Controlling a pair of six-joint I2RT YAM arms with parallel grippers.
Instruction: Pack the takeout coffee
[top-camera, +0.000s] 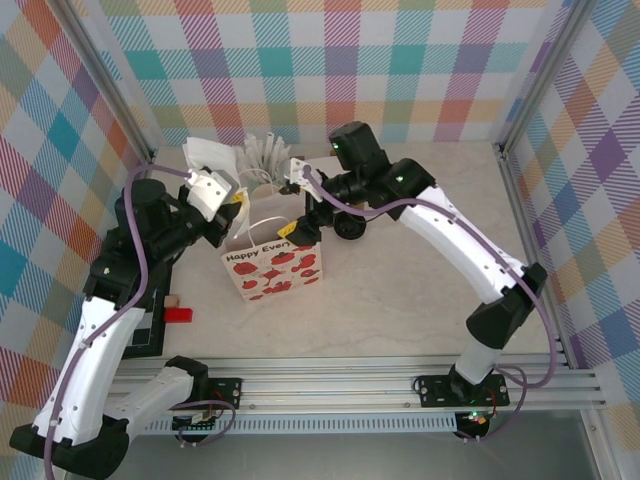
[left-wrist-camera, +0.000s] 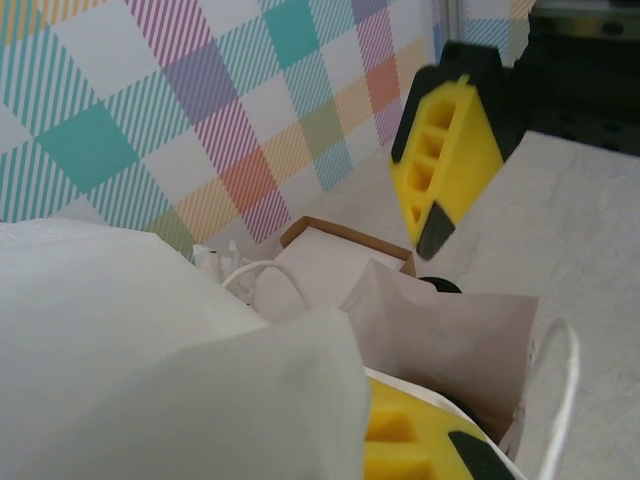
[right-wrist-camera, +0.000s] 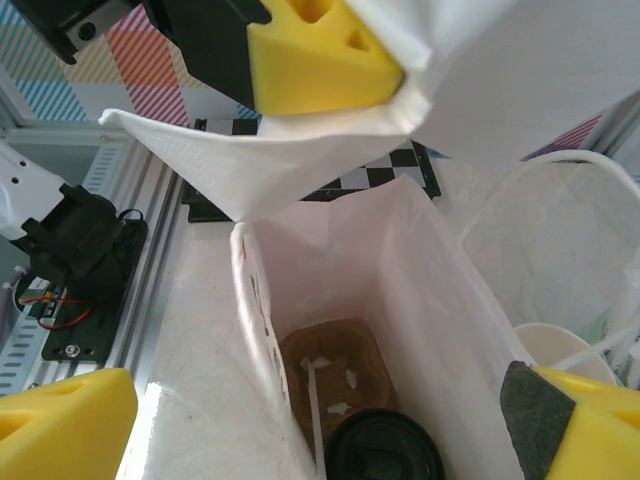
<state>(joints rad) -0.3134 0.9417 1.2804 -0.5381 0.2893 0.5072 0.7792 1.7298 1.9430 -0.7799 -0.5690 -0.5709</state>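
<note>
Left gripper (right-wrist-camera: 340, 65) pinching paper (right-wrist-camera: 270, 150) over the bag (top-camera: 272, 270), coffee (right-wrist-camera: 385, 455) already inside.
Its jaws are closed on a white sheet that hangs across the bag's open mouth on the bench (top-camera: 400, 300). Deep in the bag sits the coffee, showing just its black lid, so probably upright. Right gripper (right-wrist-camera: 320, 425) hovers wide open above it, empty. Packing looks mostly done; tucking the paper in seems what remains.
</note>
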